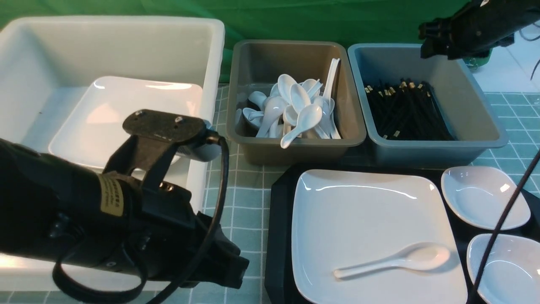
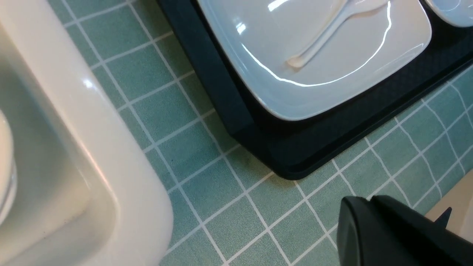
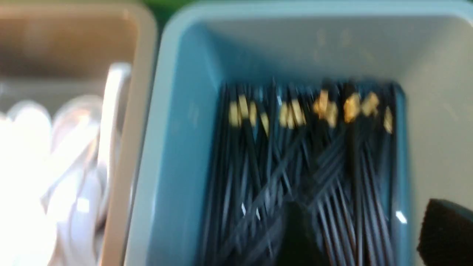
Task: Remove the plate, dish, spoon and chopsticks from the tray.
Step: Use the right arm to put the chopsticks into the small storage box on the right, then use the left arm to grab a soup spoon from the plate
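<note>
The black tray lies at the front right. The white square plate sits on it, with the white spoon lying on the plate. Two small white dishes stand on the tray's right side. No chopsticks show on the tray. My left gripper is shut and empty, well above the green tiles just left of the tray; its view shows the tray corner, the plate and the spoon handle. My right gripper is open and empty above a tub of chopsticks.
A large white tub at the left holds another white plate. A grey tub behind the tray holds several white spoons. A blue-grey tub beside it holds several black chopsticks. The table is covered in green tiles.
</note>
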